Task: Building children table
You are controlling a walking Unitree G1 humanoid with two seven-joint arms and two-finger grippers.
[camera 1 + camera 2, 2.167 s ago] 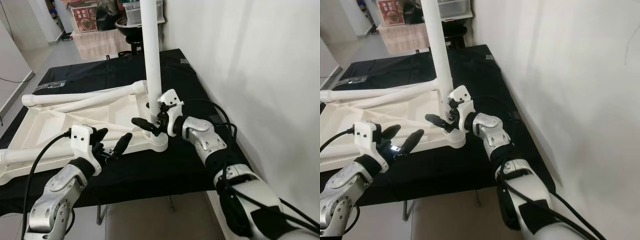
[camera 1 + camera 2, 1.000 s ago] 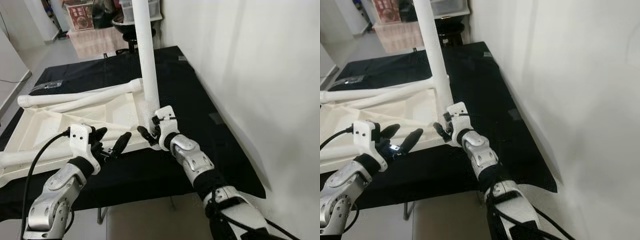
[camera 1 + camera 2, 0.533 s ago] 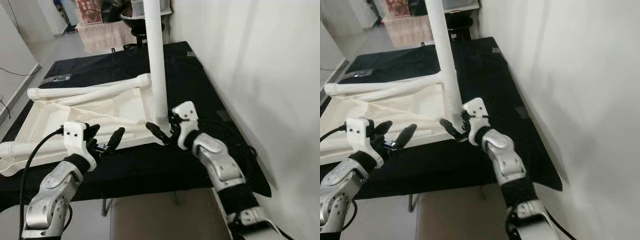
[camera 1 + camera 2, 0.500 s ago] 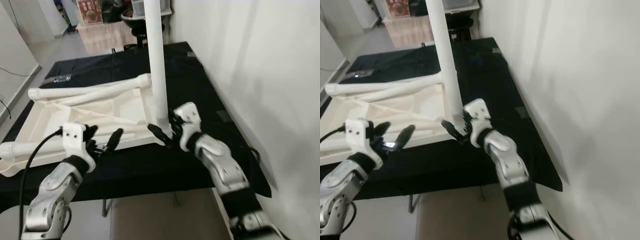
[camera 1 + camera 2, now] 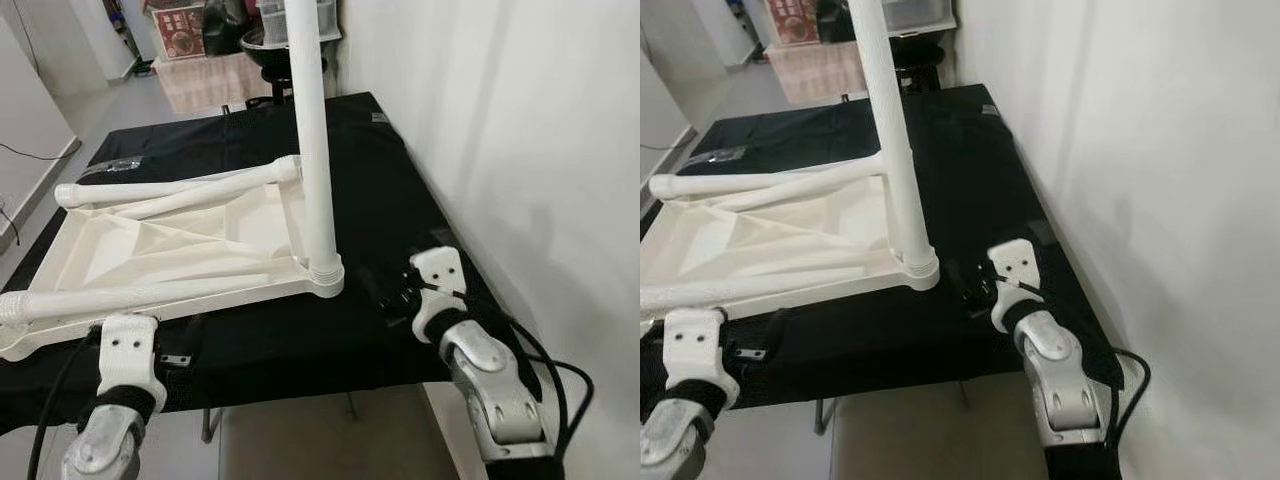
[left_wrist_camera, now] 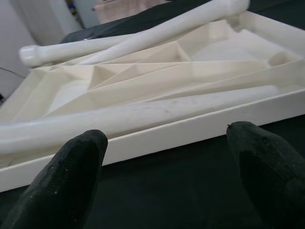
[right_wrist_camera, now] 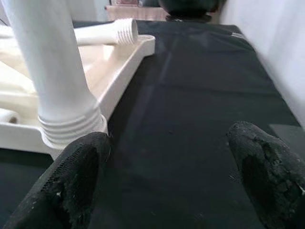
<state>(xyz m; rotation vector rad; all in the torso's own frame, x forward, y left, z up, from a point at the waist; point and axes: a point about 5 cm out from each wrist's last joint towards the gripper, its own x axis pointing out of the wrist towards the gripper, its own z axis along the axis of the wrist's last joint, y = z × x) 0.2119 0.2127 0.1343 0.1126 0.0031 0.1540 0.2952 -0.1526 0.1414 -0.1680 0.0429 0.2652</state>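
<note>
We see the white tabletop [image 5: 170, 250] lying upside down on the black-covered counter [image 5: 400, 200], filling the centre-left of the left eye frame, with one white leg [image 5: 315, 150] standing upright in its near right corner socket, rising out of the top of the frame. Three more legs lie across the tabletop: two crossing along its far side, another [image 5: 130, 295] along its near edge. Our right tool [image 5: 385, 297] sits at lower right of centre, just beside the upright leg's base and apart from it, its fingers [image 7: 267, 176] spread wide. Our left tool [image 6: 167, 181] sits low at lower left, before the tabletop's near rim, fingers [image 6: 71, 176] likewise apart, holding nothing
</note>
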